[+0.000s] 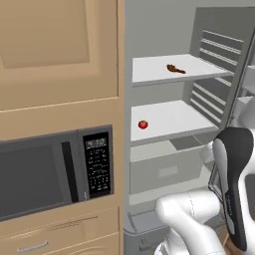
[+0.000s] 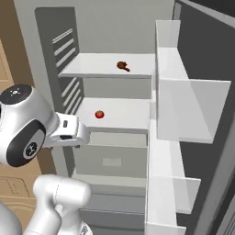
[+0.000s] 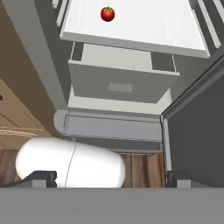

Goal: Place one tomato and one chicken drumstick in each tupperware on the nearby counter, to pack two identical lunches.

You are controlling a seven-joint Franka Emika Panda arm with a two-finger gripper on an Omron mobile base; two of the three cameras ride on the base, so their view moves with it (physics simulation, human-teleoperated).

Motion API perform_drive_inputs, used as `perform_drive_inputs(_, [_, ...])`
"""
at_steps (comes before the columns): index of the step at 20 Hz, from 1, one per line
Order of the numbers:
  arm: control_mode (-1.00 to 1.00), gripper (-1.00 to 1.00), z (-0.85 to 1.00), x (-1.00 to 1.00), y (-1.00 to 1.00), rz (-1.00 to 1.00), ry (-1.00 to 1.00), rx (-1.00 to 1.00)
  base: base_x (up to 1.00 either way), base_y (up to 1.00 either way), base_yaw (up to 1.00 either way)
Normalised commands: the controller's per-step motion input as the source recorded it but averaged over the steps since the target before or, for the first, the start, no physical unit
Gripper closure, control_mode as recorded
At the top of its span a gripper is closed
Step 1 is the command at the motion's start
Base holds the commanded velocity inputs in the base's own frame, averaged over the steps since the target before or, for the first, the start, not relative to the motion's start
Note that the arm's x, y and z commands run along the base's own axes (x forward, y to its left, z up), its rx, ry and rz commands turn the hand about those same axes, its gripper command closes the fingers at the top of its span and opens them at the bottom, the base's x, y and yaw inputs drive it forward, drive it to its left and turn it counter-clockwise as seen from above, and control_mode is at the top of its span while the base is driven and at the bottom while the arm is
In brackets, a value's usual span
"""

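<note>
A small red tomato [image 1: 143, 124] [image 2: 99, 114] [image 3: 107, 14] lies on the lower white shelf [image 1: 174, 119] of an open fridge. On the shelf above it rests a brown chicken drumstick [image 1: 175, 69] [image 2: 122, 66]. My gripper [image 3: 109, 179] hangs low in front of the fridge, well short of the tomato. Its two dark fingertips [image 3: 40, 177] stand far apart, open, with nothing between them. The tupperware and the counter are out of view.
A grey fridge drawer [image 3: 118, 83] sits under the tomato's shelf. The open fridge door with its white bins [image 2: 183, 105] stands on the right. A built-in microwave [image 1: 50, 174] in tan cabinets [image 1: 60, 50] is on the left. Wooden floor [image 3: 140, 168] lies below.
</note>
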Motion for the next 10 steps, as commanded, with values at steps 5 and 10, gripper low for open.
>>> perform_drive_inputs(5, [1.00, -1.00, 0.00, 0.00, 0.00, 0.00, 0.00, 0.00, 0.38, -0.35, 0.00])
perform_drive_inputs(10, [1.00, -1.00, 0.00, 0.00, 0.00, 0.00, 0.00, 0.00, 0.33, -0.25, 0.07])
